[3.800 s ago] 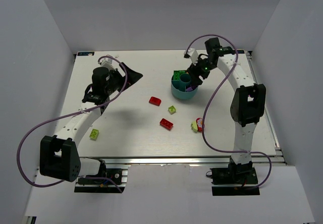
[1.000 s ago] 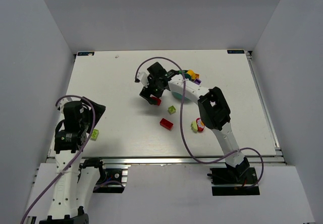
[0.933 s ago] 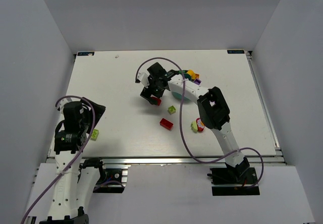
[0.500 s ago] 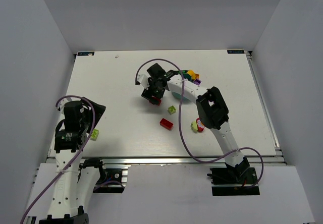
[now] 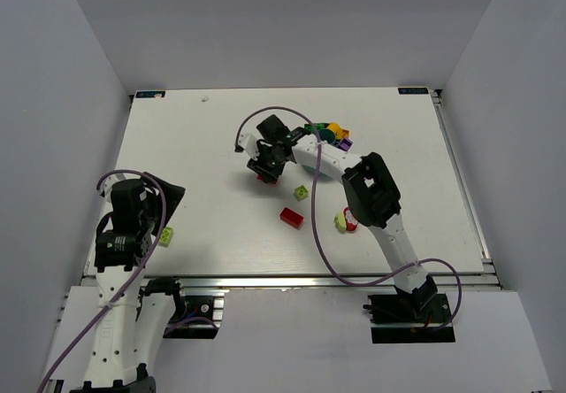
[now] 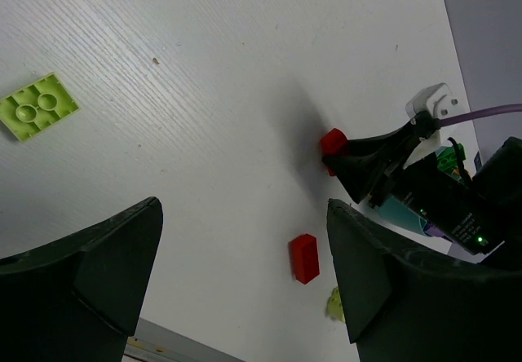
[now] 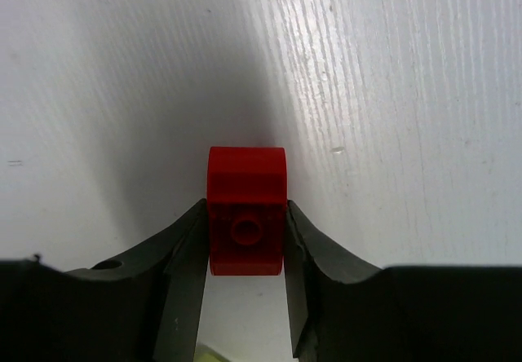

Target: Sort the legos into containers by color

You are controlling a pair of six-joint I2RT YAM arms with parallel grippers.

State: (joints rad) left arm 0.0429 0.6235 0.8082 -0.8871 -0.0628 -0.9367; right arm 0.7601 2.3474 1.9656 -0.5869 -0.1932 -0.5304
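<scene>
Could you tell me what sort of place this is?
Likely a lab robot test cell: a white tabletop boxed by plain pale walls, with an aluminium mounting rail along its near edge.

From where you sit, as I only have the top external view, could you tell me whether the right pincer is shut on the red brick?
Observer: Yes. The right wrist view shows the right pincer shut on the red brick, one side pressed by each finger.
Operator: Thank you. Is the left one carrying anything?
Observer: No. In the left wrist view, the left pincer is open and empty.
</scene>
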